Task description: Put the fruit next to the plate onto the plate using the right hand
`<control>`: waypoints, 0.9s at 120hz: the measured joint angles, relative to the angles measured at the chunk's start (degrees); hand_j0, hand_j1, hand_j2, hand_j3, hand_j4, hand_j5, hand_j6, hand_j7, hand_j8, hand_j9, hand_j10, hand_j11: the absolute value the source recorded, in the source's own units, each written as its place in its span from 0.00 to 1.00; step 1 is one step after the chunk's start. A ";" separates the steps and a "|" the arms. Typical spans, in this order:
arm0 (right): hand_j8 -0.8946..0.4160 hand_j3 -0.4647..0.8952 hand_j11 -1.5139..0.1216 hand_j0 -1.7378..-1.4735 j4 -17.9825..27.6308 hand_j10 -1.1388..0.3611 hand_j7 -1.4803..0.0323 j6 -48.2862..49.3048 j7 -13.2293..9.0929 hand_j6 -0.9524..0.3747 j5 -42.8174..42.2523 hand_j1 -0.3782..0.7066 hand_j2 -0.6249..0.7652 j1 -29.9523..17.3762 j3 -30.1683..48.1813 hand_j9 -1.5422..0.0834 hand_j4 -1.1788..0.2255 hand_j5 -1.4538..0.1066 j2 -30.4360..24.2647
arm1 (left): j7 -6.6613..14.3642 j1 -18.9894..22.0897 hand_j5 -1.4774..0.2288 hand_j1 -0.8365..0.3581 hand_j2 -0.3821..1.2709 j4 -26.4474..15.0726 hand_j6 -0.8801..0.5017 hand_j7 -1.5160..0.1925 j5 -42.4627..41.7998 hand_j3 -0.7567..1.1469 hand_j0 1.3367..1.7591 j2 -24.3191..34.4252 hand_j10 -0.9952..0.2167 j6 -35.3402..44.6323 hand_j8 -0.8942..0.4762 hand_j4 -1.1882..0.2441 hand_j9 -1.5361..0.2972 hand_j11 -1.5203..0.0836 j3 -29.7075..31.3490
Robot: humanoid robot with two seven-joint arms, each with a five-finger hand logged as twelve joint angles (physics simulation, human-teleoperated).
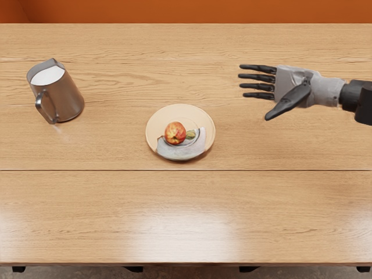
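- Currently the right hand (279, 90) is open and holds nothing: four fingers (256, 77) straight, slightly spread, pointing toward the picture's left. The thumb (288, 103) angles down and left below them.
- Hand is right of the plate (174, 111) and a bit farther back, well apart from it. Can't tell its height above the table.
- Gray wrist and dark forearm (360, 99) come in from the right edge, farther right of the plate than the hand.
- Plate: round, cream-coloured, flat on the wooden table (186, 221).
- Apple (175, 132), red with yellow patches, lies on the plate, a little nearside of its centre.
- Small greenish bit (190, 135) on the plate, just beside the apple on its right; too small to identify.
- Gray crescent patch (187, 151) along the plate's near rim, below the apple; can't tell what it is.
- Metal pitcher (61, 96) with white contents stands well left of the plate, slightly farther back, handle on its near-left side.
- Orange wall (186, 10) lies behind the table's far edge, well beyond the plate.
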 joint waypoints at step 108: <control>0.66 0.34 0.90 0.30 2.13 0.74 0.95 0.22 -0.03 0.69 2.03 0.07 0.45 -2.21 -0.15 0.92 0.81 0.90 -9.86 | 0.00 -0.26 0.69 0.76 0.26 -0.44 0.47 0.71 0.09 0.40 0.76 0.00 0.63 -0.09 0.48 0.67 0.67 0.76 -0.09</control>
